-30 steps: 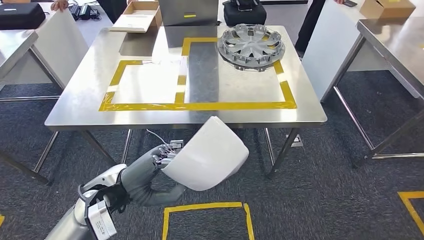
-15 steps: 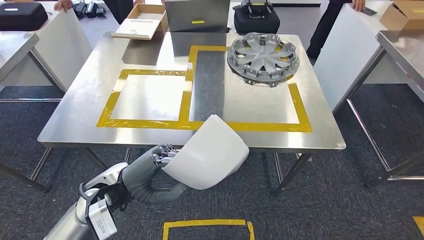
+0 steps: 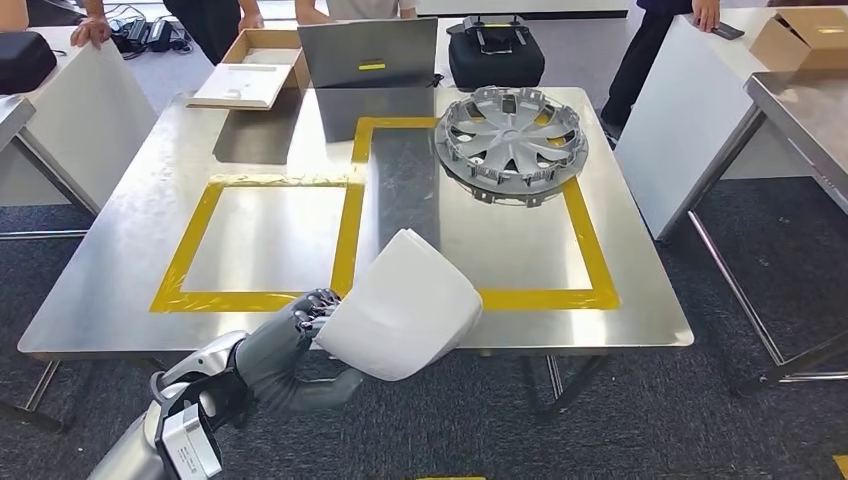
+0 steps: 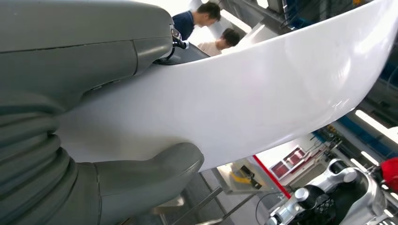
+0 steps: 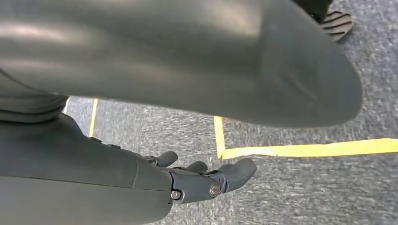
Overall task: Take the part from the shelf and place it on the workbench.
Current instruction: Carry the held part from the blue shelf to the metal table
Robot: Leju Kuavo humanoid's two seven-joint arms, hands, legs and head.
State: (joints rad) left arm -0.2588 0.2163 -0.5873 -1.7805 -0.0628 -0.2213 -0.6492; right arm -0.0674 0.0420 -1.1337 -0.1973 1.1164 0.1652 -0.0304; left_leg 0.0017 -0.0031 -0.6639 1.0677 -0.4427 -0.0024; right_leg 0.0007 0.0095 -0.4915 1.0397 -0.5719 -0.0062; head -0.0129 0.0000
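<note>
My left hand (image 3: pixel 300 335) holds the white part (image 3: pixel 400 305) over the near edge of the bench (image 3: pixel 120 270), and the steel ahead of it inside both yellow tape frames (image 3: pixel 345 235) lies bare. A hubcap (image 3: pixel 510 138) fills the far right corner of the right frame and blocks that spot, while a laptop (image 3: pixel 368 52), a box (image 3: pixel 255 70) and a black case (image 3: pixel 495 50) line the far edge. My right hand (image 5: pixel 206 180) hangs with fingers loose over carpet.
</note>
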